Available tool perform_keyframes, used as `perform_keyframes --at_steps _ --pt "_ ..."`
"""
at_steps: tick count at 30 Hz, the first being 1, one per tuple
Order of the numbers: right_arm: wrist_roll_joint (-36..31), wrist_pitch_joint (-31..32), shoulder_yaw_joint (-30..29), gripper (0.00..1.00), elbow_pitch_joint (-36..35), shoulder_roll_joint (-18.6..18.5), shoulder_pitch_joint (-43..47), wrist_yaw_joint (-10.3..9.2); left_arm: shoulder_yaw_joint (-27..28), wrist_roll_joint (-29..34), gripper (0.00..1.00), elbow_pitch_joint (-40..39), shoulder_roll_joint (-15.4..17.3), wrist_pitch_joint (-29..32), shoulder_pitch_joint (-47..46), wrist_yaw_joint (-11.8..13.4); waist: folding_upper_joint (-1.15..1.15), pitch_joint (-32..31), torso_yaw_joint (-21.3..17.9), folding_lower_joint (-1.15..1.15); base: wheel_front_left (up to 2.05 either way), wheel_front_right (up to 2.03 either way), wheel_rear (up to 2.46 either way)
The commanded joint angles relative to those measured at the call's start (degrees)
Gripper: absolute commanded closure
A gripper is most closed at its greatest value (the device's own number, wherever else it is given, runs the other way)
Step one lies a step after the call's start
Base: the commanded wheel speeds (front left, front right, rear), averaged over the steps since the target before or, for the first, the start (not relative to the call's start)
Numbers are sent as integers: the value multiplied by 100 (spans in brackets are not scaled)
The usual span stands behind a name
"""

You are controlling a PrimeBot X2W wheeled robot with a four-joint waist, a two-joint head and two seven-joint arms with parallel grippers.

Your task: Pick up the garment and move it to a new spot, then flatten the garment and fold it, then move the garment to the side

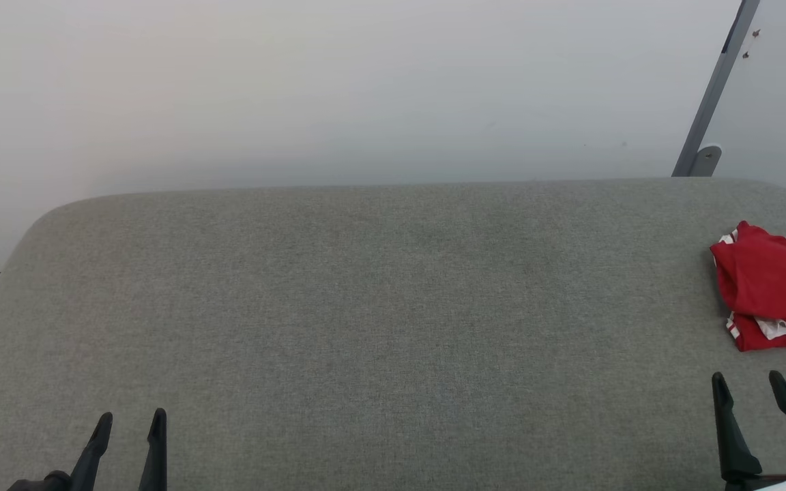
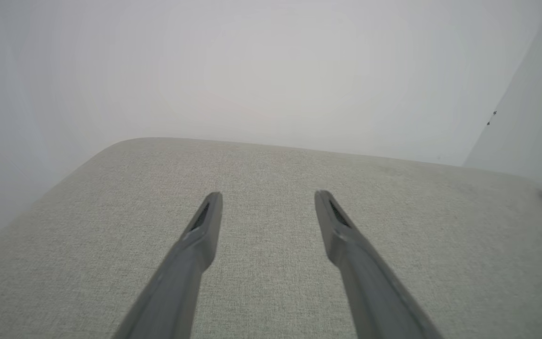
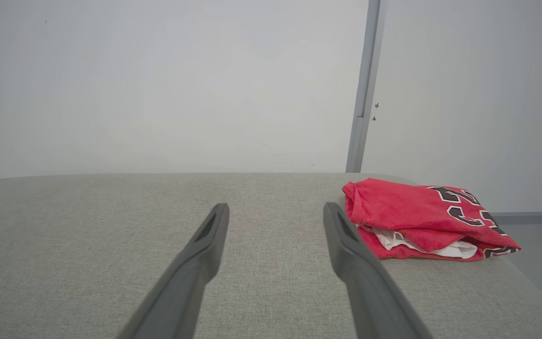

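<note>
A: Garment: position is queried.
B: Logged at right end of grey cushion, lying crosswise, ahead of right gripper, slightly rightward; left gripper well apart. Both are spread wide, nothing held.

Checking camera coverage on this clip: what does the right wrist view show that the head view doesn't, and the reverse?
Right wrist view adds: the whole folded-over red jersey shirt with white inner fabric and its black white-outlined lettering.
Head view adds: the left gripper, open at the lower left, and the full width of the grey fabric cushion; there the shirt is cut by the picture's right edge.
Both: the shirt lying at the cushion's right end, the right gripper open and short of it, and the grey metal post against the pale wall.
</note>
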Motion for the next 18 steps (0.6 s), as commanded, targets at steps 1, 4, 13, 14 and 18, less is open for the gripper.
perform_keyframes --at_steps 1,4,13,14,18 --pt "-12 -21 14 0 -33 45 77 -3 -3 32 0 -8 7 -26 -78 -18 0 7 -6 0 0 0 0" --pt "-8 -21 10 0 -39 42 89 -3 -3 62 0 -14 3 -26 -83 -18 0 16 -9 0 0 0 0" --pt "-29 -21 -14 0 -11 85 107 -3 -1 69 0 11 -15 -26 -89 -18 0 28 40 0 0 0 0" --pt "-24 -21 -16 0 -10 88 106 -3 -4 61 0 17 -18 -26 -95 -18 0 30 47 0 0 0 0" --pt "-46 -21 -18 0 0 107 118 -3 -11 49 0 27 -41 -26 -118 -18 0 28 75 0 0 0 0"
